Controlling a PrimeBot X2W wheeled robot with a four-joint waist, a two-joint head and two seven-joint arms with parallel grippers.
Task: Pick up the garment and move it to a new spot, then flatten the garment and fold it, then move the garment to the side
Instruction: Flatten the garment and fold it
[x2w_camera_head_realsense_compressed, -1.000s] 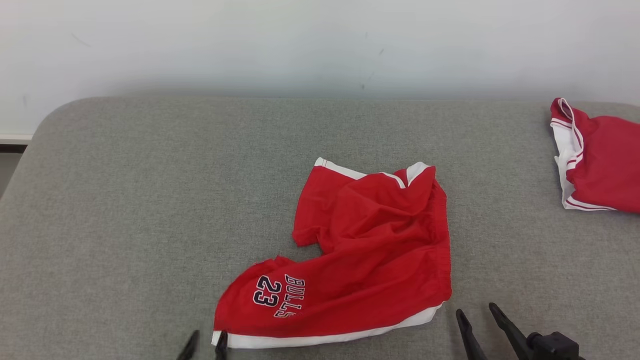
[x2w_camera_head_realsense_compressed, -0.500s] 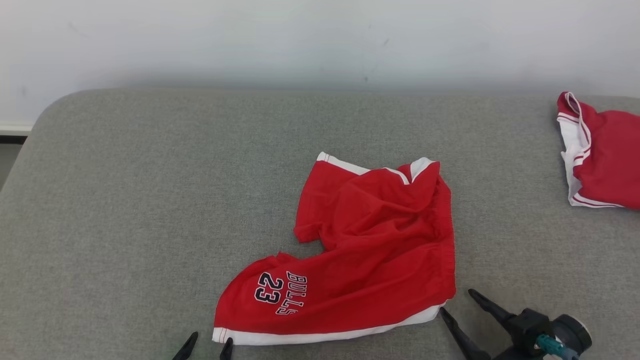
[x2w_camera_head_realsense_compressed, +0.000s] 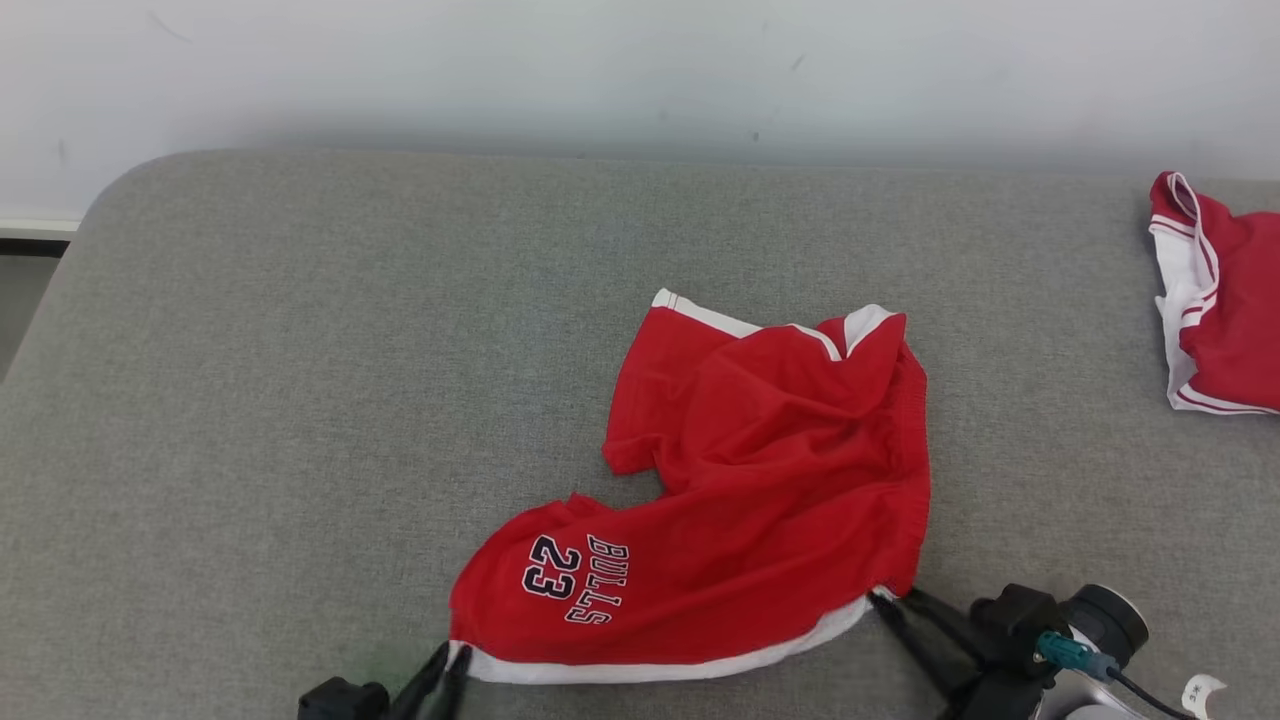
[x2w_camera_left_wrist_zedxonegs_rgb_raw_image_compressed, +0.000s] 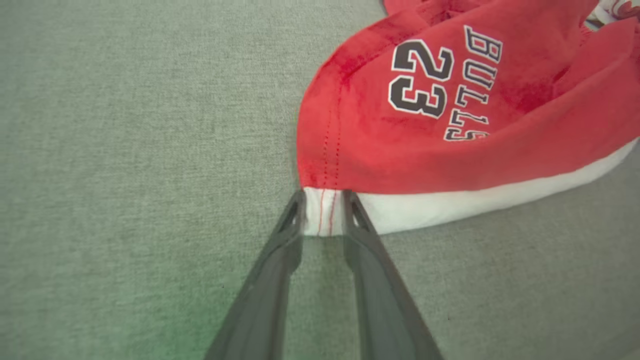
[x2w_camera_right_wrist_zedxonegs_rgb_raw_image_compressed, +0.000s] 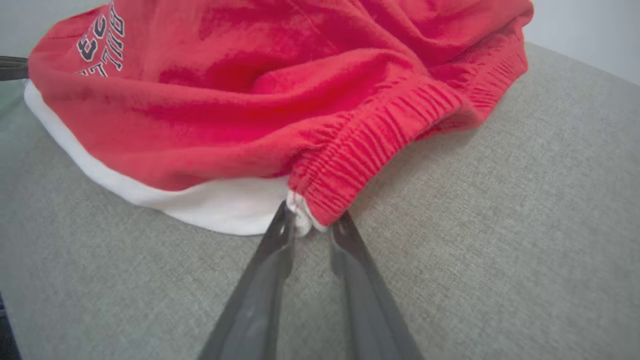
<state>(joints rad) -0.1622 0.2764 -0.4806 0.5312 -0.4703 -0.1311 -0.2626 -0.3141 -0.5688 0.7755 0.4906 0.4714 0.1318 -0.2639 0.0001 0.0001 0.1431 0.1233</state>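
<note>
Garment (x2w_camera_head_realsense_compressed: 780, 470) lies on grey cushion (x2w_camera_head_realsense_compressed: 300, 400), another red garment (x2w_camera_head_realsense_compressed: 1230, 310) well apart at right

Red shorts (x2w_camera_head_realsense_compressed: 780, 470) carry the one readable print: the number "23" and the word "BULLS". Both are in dark characters with thin white outlines, on one leg just above the white hem. In the head view the print lies turned on its side, so the word reads downward, with the number to its left. The left wrist view shows the same print large and sharp, again running downward at a slight tilt. In the right wrist view only part of the lettering appears, at the upper left edge, too cut off to read whole.
</note>
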